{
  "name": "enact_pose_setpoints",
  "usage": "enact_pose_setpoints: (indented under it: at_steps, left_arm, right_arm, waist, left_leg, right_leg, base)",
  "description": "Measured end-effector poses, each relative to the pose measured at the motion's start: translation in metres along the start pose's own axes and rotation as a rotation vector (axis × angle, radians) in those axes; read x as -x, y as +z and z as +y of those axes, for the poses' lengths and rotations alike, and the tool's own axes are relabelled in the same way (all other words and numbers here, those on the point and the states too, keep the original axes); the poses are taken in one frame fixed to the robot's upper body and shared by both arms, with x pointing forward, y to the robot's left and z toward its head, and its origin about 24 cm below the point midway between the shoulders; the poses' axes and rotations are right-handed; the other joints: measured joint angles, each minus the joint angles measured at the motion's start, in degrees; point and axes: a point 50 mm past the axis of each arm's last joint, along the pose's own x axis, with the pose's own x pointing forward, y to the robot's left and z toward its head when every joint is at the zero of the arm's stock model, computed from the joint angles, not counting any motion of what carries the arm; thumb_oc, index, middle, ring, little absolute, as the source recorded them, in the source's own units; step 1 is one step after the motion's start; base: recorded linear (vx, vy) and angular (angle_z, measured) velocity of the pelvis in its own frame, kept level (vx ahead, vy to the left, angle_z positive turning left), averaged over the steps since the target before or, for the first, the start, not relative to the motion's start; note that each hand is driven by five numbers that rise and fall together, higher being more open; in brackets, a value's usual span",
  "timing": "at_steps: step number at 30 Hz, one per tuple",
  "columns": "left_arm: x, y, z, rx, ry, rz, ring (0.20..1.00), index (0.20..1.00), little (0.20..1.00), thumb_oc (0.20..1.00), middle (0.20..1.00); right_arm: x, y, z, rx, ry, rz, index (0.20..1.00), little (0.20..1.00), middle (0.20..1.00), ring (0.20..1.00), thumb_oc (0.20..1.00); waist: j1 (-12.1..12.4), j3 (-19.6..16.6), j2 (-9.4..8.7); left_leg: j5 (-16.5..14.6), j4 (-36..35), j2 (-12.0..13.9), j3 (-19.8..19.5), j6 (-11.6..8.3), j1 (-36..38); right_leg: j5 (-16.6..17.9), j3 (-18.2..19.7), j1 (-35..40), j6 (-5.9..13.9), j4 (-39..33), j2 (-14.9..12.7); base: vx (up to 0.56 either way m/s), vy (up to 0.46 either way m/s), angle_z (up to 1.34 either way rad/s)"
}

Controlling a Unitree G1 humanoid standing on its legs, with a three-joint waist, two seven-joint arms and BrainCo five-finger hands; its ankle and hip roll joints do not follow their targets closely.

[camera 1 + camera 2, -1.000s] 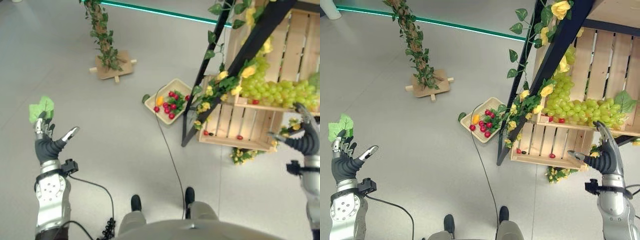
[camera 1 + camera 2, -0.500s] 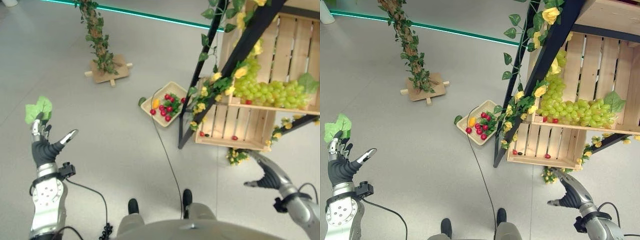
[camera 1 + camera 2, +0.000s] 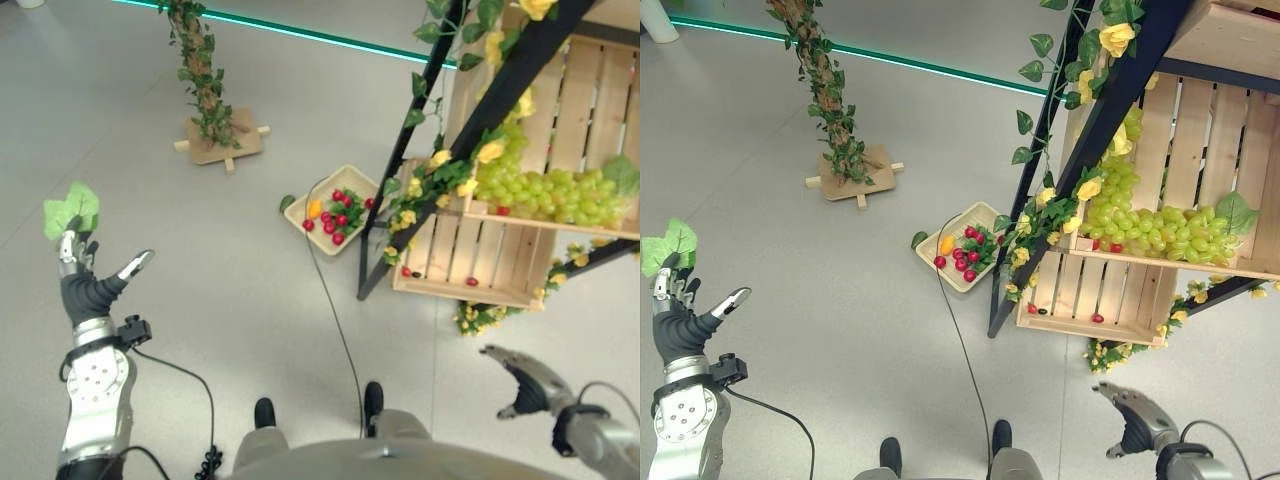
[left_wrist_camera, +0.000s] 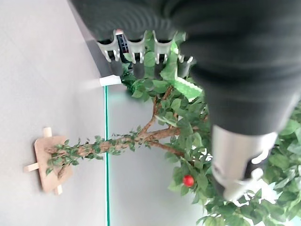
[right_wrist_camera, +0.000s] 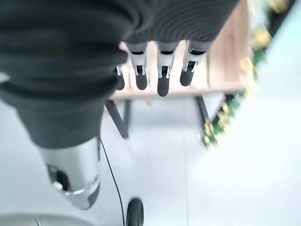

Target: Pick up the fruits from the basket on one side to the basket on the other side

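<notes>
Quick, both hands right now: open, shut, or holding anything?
Left hand: open, fingers straight and raised against green leaves, holding a green leaf between the fingers.
Right hand: open, fingers relaxed, empty, low over the floor in front of the wooden crate.

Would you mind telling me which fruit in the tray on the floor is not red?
It is the single orange-yellow fruit at the left end of the shallow tray on the floor; the small round fruits beside it are all red.
</notes>
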Motion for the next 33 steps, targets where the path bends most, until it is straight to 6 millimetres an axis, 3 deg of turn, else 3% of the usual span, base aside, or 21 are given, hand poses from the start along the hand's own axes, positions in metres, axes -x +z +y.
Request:
enact_pose_setpoints:
  at_steps: [5,7,13,20,23,33]
  left_arm:
    - [0.004,-0.007,-0.009,0.022,-0.050,0.036,1.000,1.000,1.000,1.000,1.000]
    - [0.007,-0.018,-0.010,0.020,-0.052,0.086,1.000,1.000,1.000,1.000,1.000]
    - [0.022,-0.049,-0.020,-0.005,-0.143,0.245,1.000,1.000,1.000,1.000,1.000]
    - [0.066,-0.103,-0.020,-0.061,-0.187,0.557,1.000,1.000,1.000,1.000,1.000]
    - [0.096,-0.129,-0.011,-0.108,-0.204,0.730,1.000,1.000,1.000,1.000,1.000]
    - [0.149,-0.159,-0.007,-0.188,-0.250,1.004,1.000,1.000,1.000,1.000,1.000]
  right_arm:
    - [-0.010,0.001,0.049,-0.391,0.076,0.226,1.000,1.000,1.000,1.000,1.000]
    - [-0.016,0.009,0.054,-0.599,0.020,0.267,1.000,1.000,1.000,1.000,1.000]
    - [-0.025,0.016,0.048,-0.835,-0.053,0.286,1.000,1.000,1.000,1.000,1.000]
    - [-0.025,0.014,0.050,-0.975,-0.088,0.324,1.000,1.000,1.000,1.000,1.000]
    - [-0.027,0.014,0.048,-1.002,-0.102,0.325,1.000,1.000,1.000,1.000,1.000]
    - [-0.024,0.009,0.055,-1.022,-0.091,0.372,1.000,1.000,1.000,1.000,1.000]
  waist:
    - [0.09,0.45,0.59]
    - [-0.10,0.41,0.97]
    - [0.44,0.10,1.65]
    - [1.04,-0.94,2.39]
    - [0.97,-1.56,2.37]
    - [1.01,-3.64,2.75]
  left_leg:
    - [-0.11,-0.31,0.08,-0.53,-0.16,0.97]
    - [-0.11,-0.31,0.04,-0.76,-0.16,1.30]
    - [-0.14,-0.50,0.05,-1.51,-0.18,2.03]
    - [-0.14,-0.51,-0.12,-2.06,-0.19,2.14]
    - [-0.14,-0.45,-0.01,-2.09,-0.18,2.14]
    - [-0.17,-0.21,0.03,-2.20,-0.13,2.05]
  right_leg:
    - [-0.04,-1.01,1.74,0.01,-0.85,0.09]
    - [-0.01,-1.13,2.29,0.01,-1.15,0.10]
    - [-0.02,-1.84,3.83,0.03,-1.90,0.11]
    - [-0.01,-2.42,4.49,0.00,-2.28,0.28]
    - [-0.03,-2.40,4.52,-0.03,-2.29,0.39]
    - [-0.04,-2.41,4.62,-0.03,-2.34,0.41]
  base:
    - [0.03,-0.008,0.08]
    - [0.02,-0.002,0.02]
    - [0.03,-0.014,0.07]
    - [0.01,-0.007,0.04]
    - [0.00,0.000,0.00]
    - [0.00,0.000,0.00]
